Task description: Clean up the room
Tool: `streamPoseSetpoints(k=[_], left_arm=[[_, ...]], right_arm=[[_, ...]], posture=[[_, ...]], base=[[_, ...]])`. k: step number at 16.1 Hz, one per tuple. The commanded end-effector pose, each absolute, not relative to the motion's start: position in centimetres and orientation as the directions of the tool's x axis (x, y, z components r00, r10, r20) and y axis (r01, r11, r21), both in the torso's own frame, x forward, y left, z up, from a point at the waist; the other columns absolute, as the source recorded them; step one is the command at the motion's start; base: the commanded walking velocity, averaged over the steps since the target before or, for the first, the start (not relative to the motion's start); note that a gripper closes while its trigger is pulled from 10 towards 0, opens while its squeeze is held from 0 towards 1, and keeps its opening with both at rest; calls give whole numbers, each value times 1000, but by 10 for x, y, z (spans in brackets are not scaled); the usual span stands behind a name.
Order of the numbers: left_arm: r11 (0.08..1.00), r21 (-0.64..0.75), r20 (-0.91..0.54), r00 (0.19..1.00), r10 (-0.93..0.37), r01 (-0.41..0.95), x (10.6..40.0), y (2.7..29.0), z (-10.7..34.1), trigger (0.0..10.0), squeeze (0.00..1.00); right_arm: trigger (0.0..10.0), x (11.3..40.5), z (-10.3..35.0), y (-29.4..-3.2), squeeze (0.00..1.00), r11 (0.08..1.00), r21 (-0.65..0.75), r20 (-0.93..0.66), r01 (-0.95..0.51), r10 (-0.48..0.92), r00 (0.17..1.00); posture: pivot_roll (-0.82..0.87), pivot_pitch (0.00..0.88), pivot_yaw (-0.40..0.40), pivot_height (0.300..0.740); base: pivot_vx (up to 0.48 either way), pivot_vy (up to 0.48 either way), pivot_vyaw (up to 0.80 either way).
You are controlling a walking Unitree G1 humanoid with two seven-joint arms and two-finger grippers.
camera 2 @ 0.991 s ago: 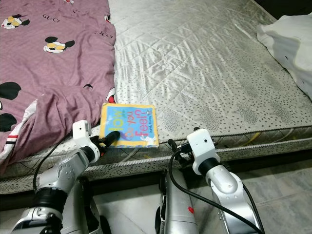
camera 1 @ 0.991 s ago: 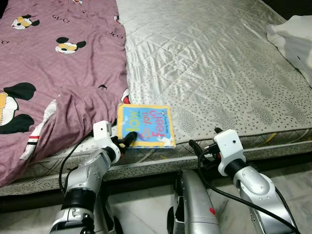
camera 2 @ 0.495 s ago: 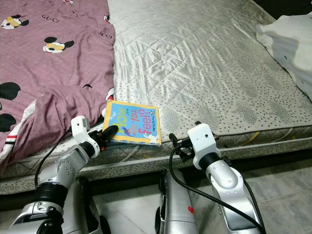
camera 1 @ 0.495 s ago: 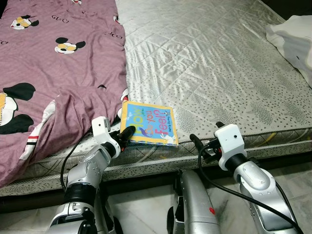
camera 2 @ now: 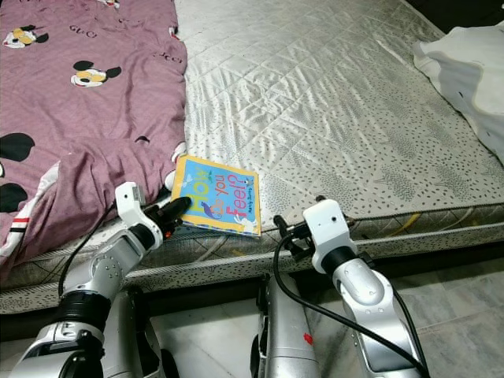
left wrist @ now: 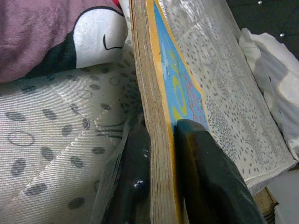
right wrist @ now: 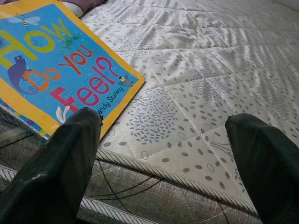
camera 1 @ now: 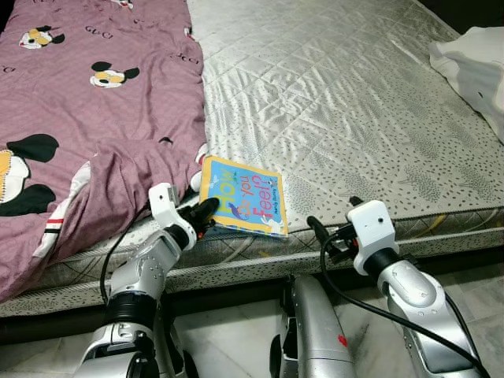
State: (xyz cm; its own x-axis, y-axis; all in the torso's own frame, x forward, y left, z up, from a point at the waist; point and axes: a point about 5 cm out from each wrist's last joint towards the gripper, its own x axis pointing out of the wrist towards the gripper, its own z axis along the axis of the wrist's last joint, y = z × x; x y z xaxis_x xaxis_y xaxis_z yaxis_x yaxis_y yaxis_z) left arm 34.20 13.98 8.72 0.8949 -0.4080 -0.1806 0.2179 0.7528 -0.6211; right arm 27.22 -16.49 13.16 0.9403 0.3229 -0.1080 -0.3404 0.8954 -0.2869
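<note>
Board book [camera 1: 244, 197], low and left of centre in the left eye view, lies at the mattress [camera 1: 346, 102] edge beside the purple blanket [camera 1: 94, 102]. Our left gripper [left wrist: 161, 172] pinches its near corner, one finger under, one on the cover. We should lift squarely to avoid slipping. Our right gripper [right wrist: 173, 158] hovers spread wide, holding nothing.

— What is changed since a second ago?
— The book [camera 1: 242, 197] is lifted at its near-left corner by the left gripper [camera 1: 206, 211] and turned.
— And now?
— It is tilted, its far edge shifted up the mattress [camera 1: 354, 102].
</note>
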Motion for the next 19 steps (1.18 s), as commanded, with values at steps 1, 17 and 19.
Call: streamPoseSetpoints(k=[1,17,19], left_arm=[[770,-606,-221,887,-405,200,339,140,80,0,0],[976,-73,213,960,-184,204,294,170,143,0,0],[982,-67,196,968,-158,174,288,172,138,9569,0]], right_arm=[[10000,272,130,-168,0,897,-288,-113,-336,316,942],[10000,307,139,-136,0,943,270,47,-192,187,981],[10000,310,141,-129,0,934,294,62,-201,192,980]], posture=[[-161,127,-41,511],[-58,33,3,511],[-43,26,11,526]], base=[[0,0,0],[0,0,0],[0,0,0]])
